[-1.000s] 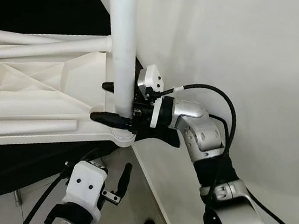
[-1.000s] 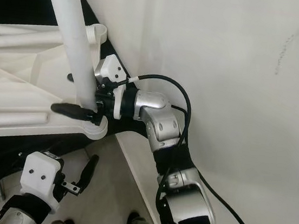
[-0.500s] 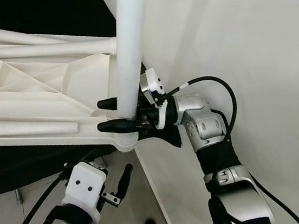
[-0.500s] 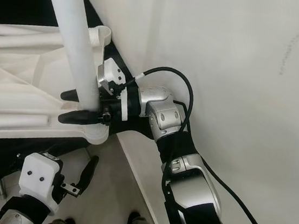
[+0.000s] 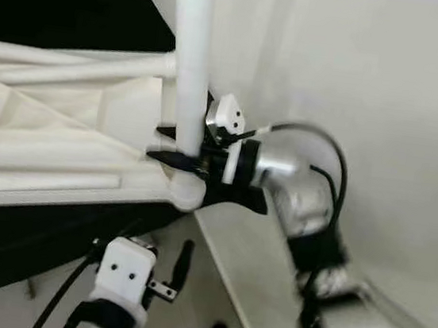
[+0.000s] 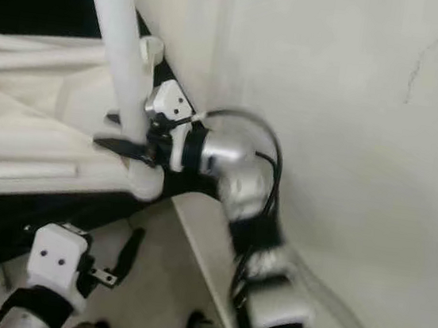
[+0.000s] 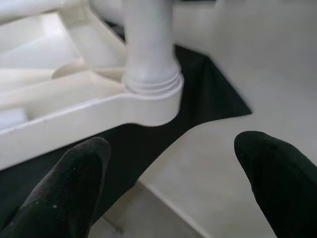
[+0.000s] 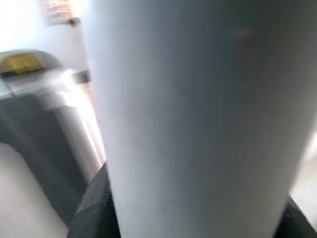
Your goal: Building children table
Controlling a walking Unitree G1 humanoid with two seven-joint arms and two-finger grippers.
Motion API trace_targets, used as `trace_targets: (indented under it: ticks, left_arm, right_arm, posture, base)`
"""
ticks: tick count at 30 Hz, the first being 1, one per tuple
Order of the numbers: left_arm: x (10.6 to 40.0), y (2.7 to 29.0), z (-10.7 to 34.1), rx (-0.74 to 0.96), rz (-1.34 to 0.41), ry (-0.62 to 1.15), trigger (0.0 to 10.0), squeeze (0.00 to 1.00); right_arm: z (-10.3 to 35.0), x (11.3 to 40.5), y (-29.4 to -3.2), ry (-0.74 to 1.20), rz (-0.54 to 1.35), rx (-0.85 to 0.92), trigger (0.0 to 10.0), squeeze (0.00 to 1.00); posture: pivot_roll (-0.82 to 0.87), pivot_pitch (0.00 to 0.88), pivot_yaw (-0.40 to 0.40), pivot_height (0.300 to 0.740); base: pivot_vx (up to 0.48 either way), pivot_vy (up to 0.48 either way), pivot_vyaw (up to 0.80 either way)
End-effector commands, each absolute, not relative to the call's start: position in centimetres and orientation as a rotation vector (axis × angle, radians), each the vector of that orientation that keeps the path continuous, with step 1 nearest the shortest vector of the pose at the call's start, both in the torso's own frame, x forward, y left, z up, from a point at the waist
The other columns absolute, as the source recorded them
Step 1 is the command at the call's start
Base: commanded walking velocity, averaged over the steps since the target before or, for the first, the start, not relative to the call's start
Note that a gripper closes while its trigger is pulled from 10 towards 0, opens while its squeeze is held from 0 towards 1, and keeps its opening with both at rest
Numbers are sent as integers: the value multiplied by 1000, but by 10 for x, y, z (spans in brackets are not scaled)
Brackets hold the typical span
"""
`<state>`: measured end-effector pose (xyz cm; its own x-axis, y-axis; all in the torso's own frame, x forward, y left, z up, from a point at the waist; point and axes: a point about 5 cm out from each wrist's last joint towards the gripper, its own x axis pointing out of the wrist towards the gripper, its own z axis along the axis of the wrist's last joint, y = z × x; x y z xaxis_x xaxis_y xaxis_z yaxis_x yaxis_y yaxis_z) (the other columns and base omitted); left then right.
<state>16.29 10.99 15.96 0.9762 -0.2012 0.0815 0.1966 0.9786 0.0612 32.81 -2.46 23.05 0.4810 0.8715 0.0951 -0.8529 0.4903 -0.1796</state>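
Note:
A white plastic table top [image 5: 52, 151] lies upside down with its ribbed underside up. A white round leg [image 5: 189, 64] stands upright in the corner socket [image 5: 185, 193] nearest me. My right gripper [image 5: 175, 147] is shut on the leg just above the socket, one black finger on each side. The leg's white surface [image 8: 198, 119] is very close in the right wrist view. My left gripper [image 5: 178, 267] hangs open below the table's corner, apart from it; its two black fingertips [image 7: 74, 173] frame the socket [image 7: 151, 91] in the left wrist view.
A white wall [image 5: 356, 85] rises close on the right. A black mat [image 5: 79, 3] lies under and behind the table top. Pale floor [image 5: 220, 284] shows beside the wall below the corner.
The right wrist has rotated about the leg, its fingers have closed on it, and the arm is blurred with motion. The left gripper has stayed in place.

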Motion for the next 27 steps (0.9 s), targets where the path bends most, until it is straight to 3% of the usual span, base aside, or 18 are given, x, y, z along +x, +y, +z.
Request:
trace_targets:
  ticks: [1,2,4,7,11,12,14,15,17,18,21,22,23,24,25,27]
  left_arm:
    - [161,111,156,52,-202,-59,10000,0]
    - [163,111,155,54,-204,-59,10000,0]
    - [164,112,154,55,-204,-60,10000,0]
    - [167,112,152,55,-201,-60,10000,0]
    - [168,112,152,55,-197,-64,10000,0]
    - [169,111,152,55,-191,-67,10000,0]
    - [169,111,152,56,-187,-69,10000,0]
    - [168,111,152,55,-186,-69,10000,0]
    - [168,111,152,55,-186,-69,10000,0]
    - [168,110,152,55,-187,-69,10000,0]
    - [168,110,153,53,-190,-69,10000,0]
    - [167,109,153,52,-194,-69,10000,0]
    - [167,108,154,51,-196,-68,10000,0]
    - [167,108,154,51,-196,-68,10000,0]
    - [166,108,154,50,-199,-69,10000,0]
    - [166,108,154,48,-201,-68,10000,0]
  right_arm:
    - [200,329,-29,-24,908,-133,0,0]
    - [189,314,-17,0,784,-111,0,0]
    - [190,305,-6,-14,744,-97,0,0]
    - [195,307,15,-36,804,-80,0,0]
    - [198,310,22,-46,839,-78,0,0]
    - [202,312,27,-69,880,-75,10000,0]
    - [205,313,30,-86,914,-73,10000,0]
    - [212,314,31,-115,989,-57,10000,718]
    - [212,314,31,-115,989,-57,10000,718]
    - [219,313,31,-142,1099,-34,10000,1000]
    - [228,314,27,-181,1211,-27,10000,1000]
    - [238,313,17,-205,1329,-46,10000,973]
    - [244,313,7,-214,1424,-75,10000,655]
    - [244,313,7,-214,1424,-75,10000,655]
    - [245,315,-4,-199,1520,-141,10000,0]
    - [246,317,-11,-181,1576,-184,10000,0]
  posture:
    - [-25,292,-48,740]
    - [-30,281,-42,740]
    - [-28,264,-43,740]
    - [-30,248,-52,740]
    - [-28,246,-55,740]
    - [-30,242,-57,740]
    - [-30,242,-58,740]
    - [-20,244,-56,740]
    - [-20,244,-56,740]
    - [-17,246,-55,740]
    - [-8,247,-54,740]
    - [-4,254,-54,740]
    - [-2,258,-55,740]
    - [-2,258,-55,740]
    - [5,265,-58,740]
    - [7,267,-58,740]
  base:
    - [0,0,0]
    - [0,0,0]
    - [0,0,0]
    - [0,0,0]
    - [0,0,0]
    - [0,0,0]
    - [0,0,0]
    - [0,0,0]
    - [0,0,0]
    - [0,0,0]
    - [0,0,0]
    - [0,0,0]
    - [0,0,0]
    - [0,0,0]
    - [0,0,0]
    - [0,0,0]
